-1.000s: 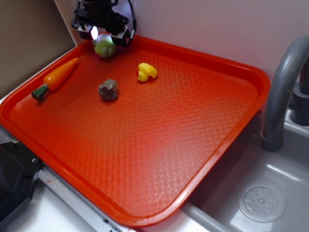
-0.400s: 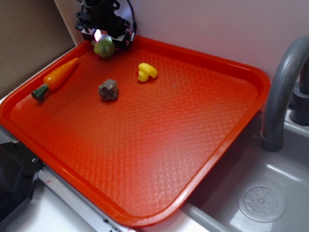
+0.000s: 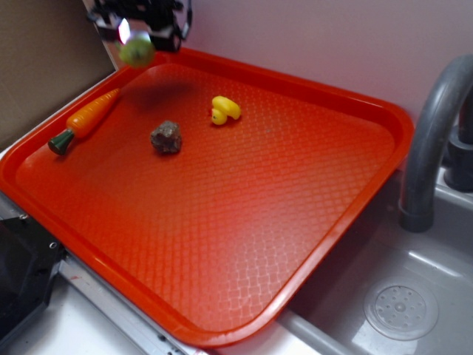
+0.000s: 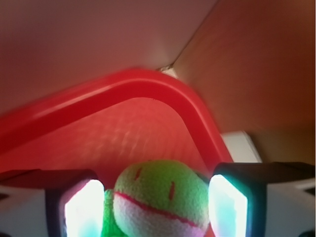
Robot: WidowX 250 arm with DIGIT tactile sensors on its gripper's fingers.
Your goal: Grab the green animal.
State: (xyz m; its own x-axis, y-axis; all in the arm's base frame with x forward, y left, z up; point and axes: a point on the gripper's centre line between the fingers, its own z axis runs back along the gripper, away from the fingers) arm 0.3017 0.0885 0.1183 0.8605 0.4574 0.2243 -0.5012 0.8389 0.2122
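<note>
- The gripper (image 3: 137,37) is hanging above the far-left corner of the red tray (image 3: 355,222), with its jaws closed in against the green animal (image 3: 137,52).
- In the wrist view, the green animal (image 4: 160,207) is sitting between two glowing finger pads (image 4: 81,210), with one pad pressing at each side of its rounded body.
- The toy is hanging clear of the tray floor in the exterior view, with a dark shadow lying on the tray below and to its right.
- Risk: the toy is round and looks soft, so I judge it could be squeezing out of the pads or rolling free if the arm is jerking or tilting.
- Risk: only the toy's sides appear to be pinched, so a slight loosening of the jaws would probably be dropping it back onto the tray, perhaps bouncing toward the carrot (image 3: 87,118).
- Risk: the claw is working close to the back wall (image 3: 310,37) and the tray's raised rim, so a careless swing could be knocking against either.
- Counting what is lying on the tray: one orange carrot with a dark green top, one yellow duck (image 3: 225,110), and one brownish lumpy object (image 3: 166,137).
- Counting elsewhere: one green animal in the claw, one grey faucet (image 3: 432,140) and one sink drain (image 3: 400,311) at the right.
</note>
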